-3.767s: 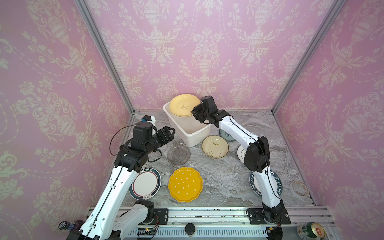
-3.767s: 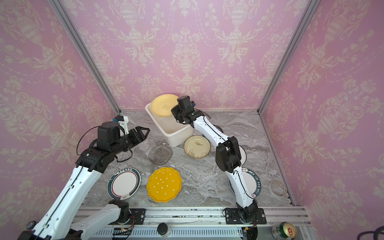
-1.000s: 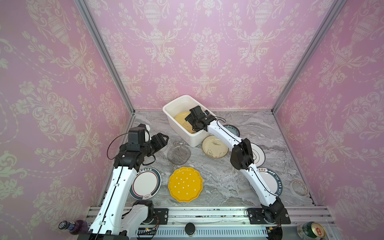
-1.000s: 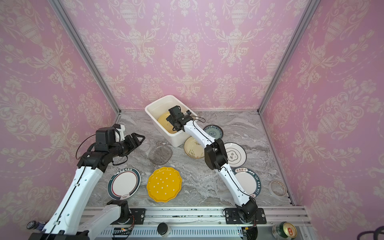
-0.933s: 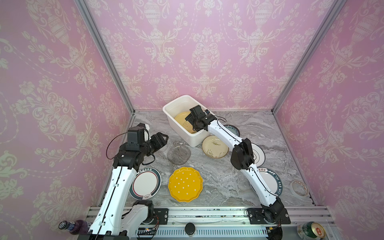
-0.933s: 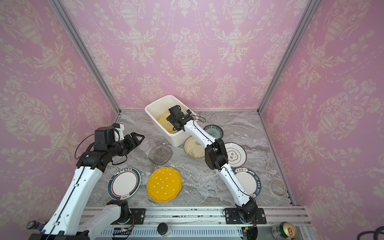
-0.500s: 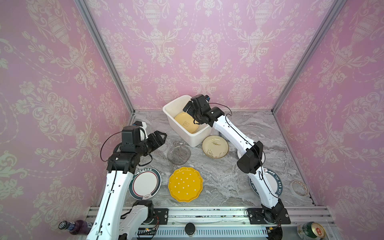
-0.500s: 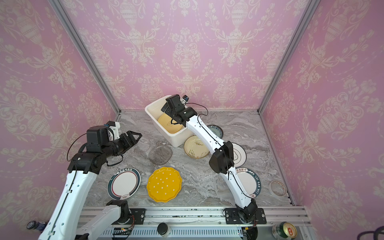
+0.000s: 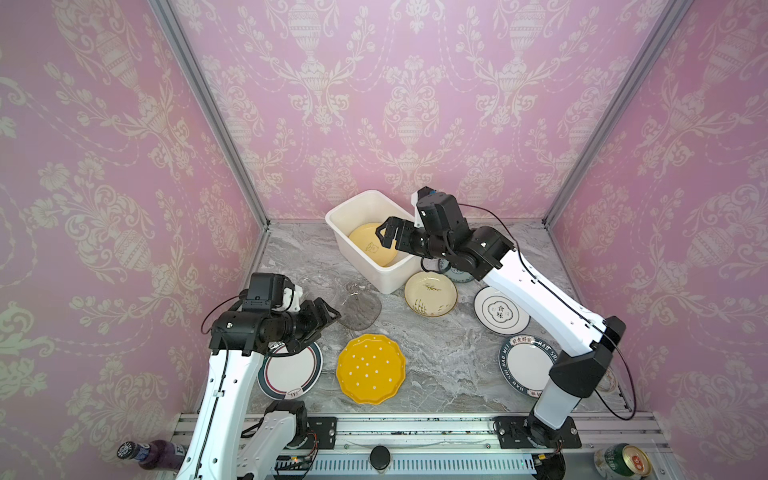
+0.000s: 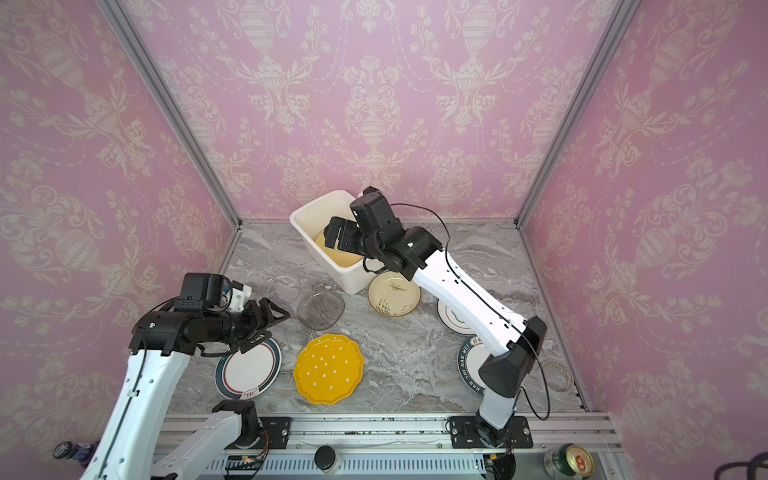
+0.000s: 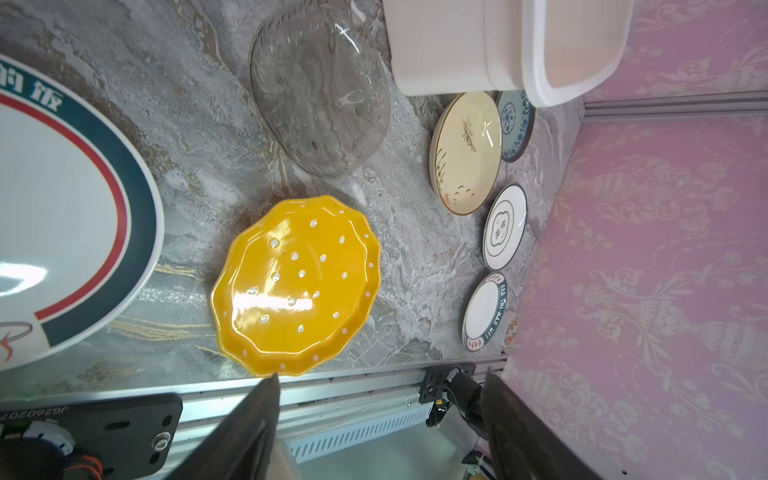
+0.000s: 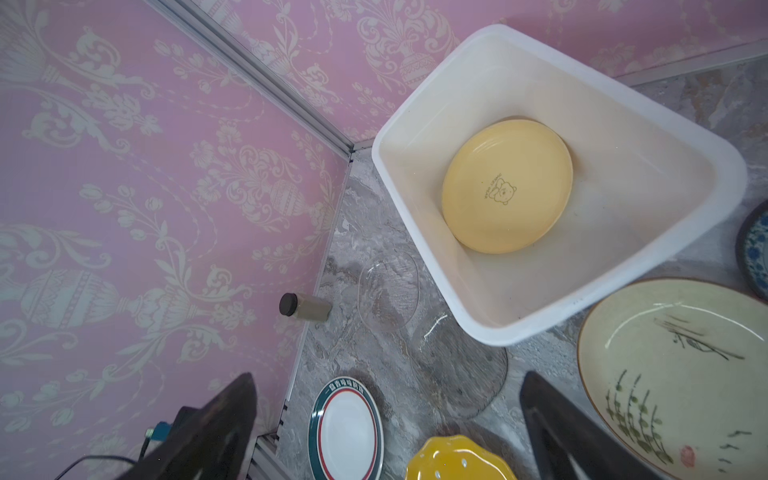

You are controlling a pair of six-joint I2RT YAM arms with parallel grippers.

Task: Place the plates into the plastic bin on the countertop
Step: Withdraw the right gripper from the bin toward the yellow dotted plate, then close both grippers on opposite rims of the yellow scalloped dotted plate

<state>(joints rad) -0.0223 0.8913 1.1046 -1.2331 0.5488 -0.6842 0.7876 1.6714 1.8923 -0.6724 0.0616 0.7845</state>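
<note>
pale plate [image 12: 505, 187] – now released, lying in bin [image 12: 519, 332] | right fingers [image 12: 557, 428] apart, empty, risen above bin | left fingers [image 11: 249, 428] apart, empty, well off bin | eight more outside bin on worktop [image 9: 436, 365] – one done

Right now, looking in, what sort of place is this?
Probably a staged kitchen booth for robot trials: pink floral wallpaper panels, a grey marble-patterned countertop, and two white robot arms bolted to a ribbed aluminium rail.

White plate [image 9: 501, 311] reads 食味 (centre emblem).
</note>
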